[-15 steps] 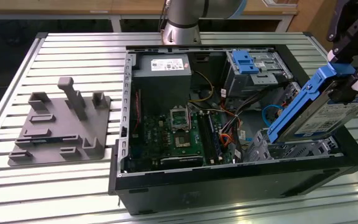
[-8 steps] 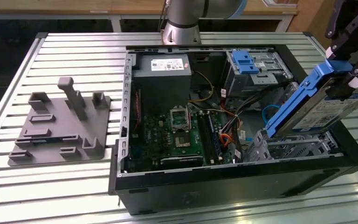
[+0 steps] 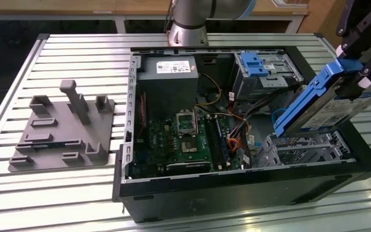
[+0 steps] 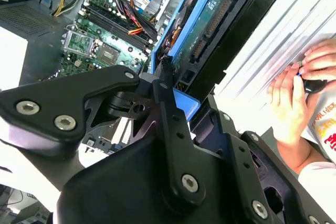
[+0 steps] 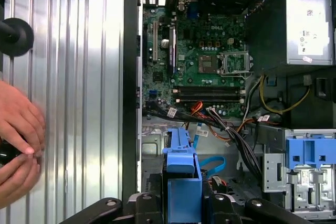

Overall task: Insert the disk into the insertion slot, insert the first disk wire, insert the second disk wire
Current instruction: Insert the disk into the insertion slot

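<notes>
- Labels: the disk [image 3: 330, 108] has a white label w/ dark print on its face; too small to read in the exterior view.
- PSU [image 3: 167, 67] at the back of the case [image 3: 237, 193] has a white sticker, also seen in the first wrist view [image 5: 310, 35].
- Disk look: flat silver drive in a bright blue plastic bracket. The second wrist view shows its green circuit-board side [image 4: 210, 19] and a black connector strip.
- Gripper [image 3: 361, 67]: black fingers clamped on the disk's upper end and holding it off the case.
- Disk pos: tilted steeply, low end down toward the insertion slot [image 3: 308, 150], not seated. Can't tell if the bracket tip touches the cage.
- Slot: silver perforated cage in the case's front corner, at the exterior view's right. The taller bay w/ blue latch [image 3: 263, 67] is behind it.
- Motherboard [image 3: 185, 140] lies mid-case, w/ orange, blue & black cables between it and the cage.
- Grey fixture plate [image 3: 60, 130] sits on the slatted table [image 3: 76, 48], close beside the case.
- A person's hands [image 5: 18, 140] rest on the table beside the case.
</notes>
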Robot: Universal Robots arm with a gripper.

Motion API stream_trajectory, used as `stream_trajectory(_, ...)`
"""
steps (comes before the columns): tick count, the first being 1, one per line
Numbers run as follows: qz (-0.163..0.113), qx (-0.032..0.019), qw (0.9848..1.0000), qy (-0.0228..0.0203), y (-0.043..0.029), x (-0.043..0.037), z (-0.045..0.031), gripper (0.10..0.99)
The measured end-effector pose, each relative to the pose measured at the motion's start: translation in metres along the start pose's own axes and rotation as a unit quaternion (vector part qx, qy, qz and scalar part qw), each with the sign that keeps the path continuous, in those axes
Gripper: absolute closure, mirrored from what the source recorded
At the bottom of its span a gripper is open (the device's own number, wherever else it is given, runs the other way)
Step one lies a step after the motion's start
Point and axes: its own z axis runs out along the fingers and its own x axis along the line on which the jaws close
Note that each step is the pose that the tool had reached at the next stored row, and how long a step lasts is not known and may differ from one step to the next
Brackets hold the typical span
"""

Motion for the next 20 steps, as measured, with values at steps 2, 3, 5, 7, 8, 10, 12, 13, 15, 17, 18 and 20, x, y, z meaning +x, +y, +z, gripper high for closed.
stream_trajectory(2, 0.000, 0.0000, 1.0000, 0.0000, 0.0000, 0.0000, 0.0000, 0.722)
stream_trajectory(3, 0.000, 0.0000, 1.0000, 0.0000, 0.0000, 0.0000, 0.0000, 0.722)
stream_trajectory(5, 0.000, 0.0003, 1.0000, 0.0001, 0.0000, 0.0001, 0.0003, 0.722)
stream_trajectory(7, 0.000, 0.0008, 1.0000, 0.0009, -0.0001, 0.0002, 0.0006, 0.722)
stream_trajectory(8, 0.000, 0.0010, 1.0000, 0.0016, -0.0002, 0.0001, 0.0007, 0.722)
stream_trajectory(10, 0.000, 0.0011, 1.0000, 0.0023, -0.0021, 0.0001, 0.0008, 0.722)
stream_trajectory(12, 0.000, 0.0013, 1.0000, 0.0023, -0.0046, 0.0001, 0.0012, 0.722)
stream_trajectory(13, 0.000, 0.0013, 1.0000, 0.0022, -0.0063, 0.0001, 0.0016, 0.722)
stream_trajectory(15, 0.000, 0.0013, 1.0000, 0.0022, -0.0102, 0.0001, 0.0022, 0.722)
stream_trajectory(17, 0.000, 0.0013, 1.0000, 0.0023, -0.0130, 0.0001, 0.0027, 0.722)
stream_trajectory(18, 0.000, 0.0013, 1.0000, 0.0024, -0.0132, 0.0001, 0.0027, 0.722)
stream_trajectory(20, 0.000, 0.0014, 1.0000, 0.0023, -0.0135, 0.0001, 0.0028, 0.722)
